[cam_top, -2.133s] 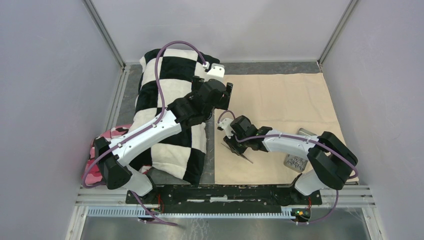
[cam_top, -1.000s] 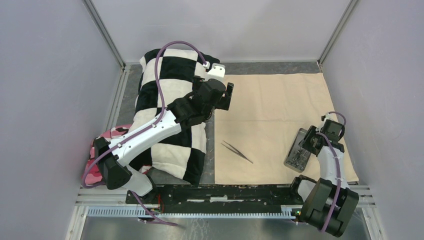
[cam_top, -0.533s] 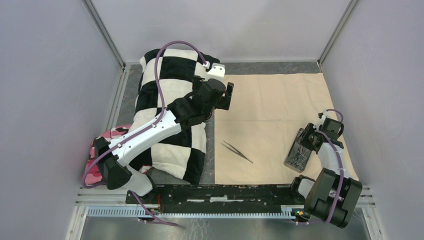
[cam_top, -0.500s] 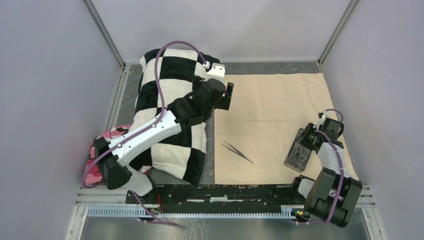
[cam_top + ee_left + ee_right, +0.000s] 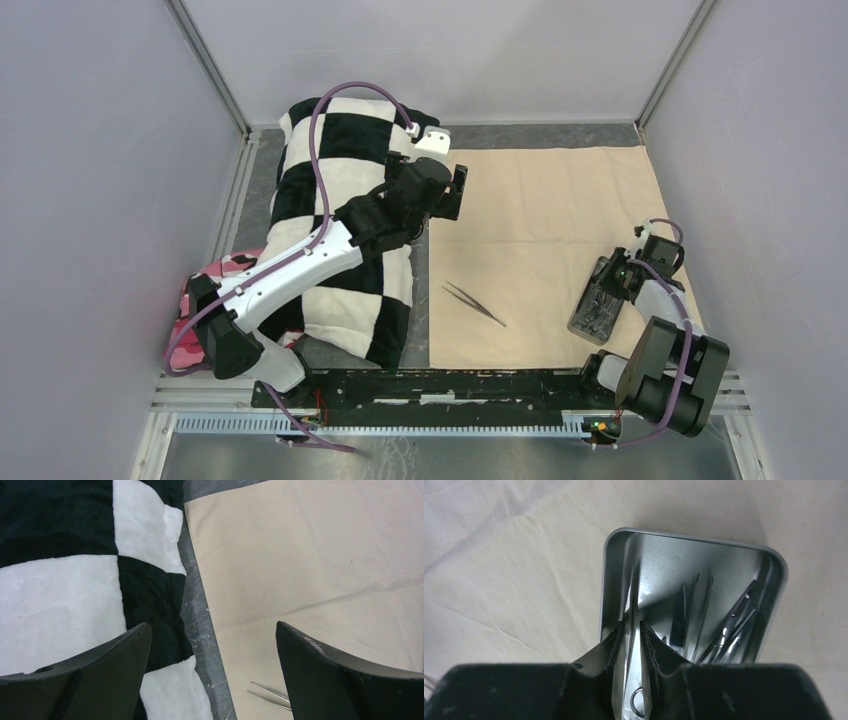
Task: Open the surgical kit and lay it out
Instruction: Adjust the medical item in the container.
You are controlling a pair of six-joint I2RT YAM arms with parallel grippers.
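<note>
1. Shows, from above, a beige cloth wrap (image 5: pixel 540 210) spread flat over the right part of a grey counter (image 5: pixel 420 285).
2. Shows thin steel tweezers (image 5: pixel 476 303) lying on the wrap near its left edge, toward the near side and well apart from the tray. Catches the same tweezers (image 5: pixel 269 696) at the bottom of the left wrist view.
3. Shows a small rectangular grey metal tray (image 5: pixel 592 310) resting on the wrap near its near right corner. Seen close from the right wrist, shows the tray (image 5: pixel 694 542) holding several slim steel instruments (image 5: pixel 729 622) laid lengthwise.
4. Places the right tool (image 5: pixel 630 630) low inside the tray, close along its left wall. Shows its fingers (image 5: pixel 613 647) almost together, with only a narrow gap and a thin steel strip running through it. Cannot tell whether clamped on that strip or merely beside it. Shows a small steel ring (image 5: pixel 636 699) just below the fingertips.
5. Places the left tool (image 5: pixel 212 645) above the bare strip of counter (image 5: pixel 197 615) between pillow and wrap, fingers (image 5: pixel 100 670) spread wide apart, gripping nothing.
6. Shows a black-and-white checkered pillow (image 5: pixel 340 170) lying left of the wrap, under the left arm.
7. Shows a pink camouflage cloth (image 5: pixel 215 272) bunched at the pillow's near left side.
</note>
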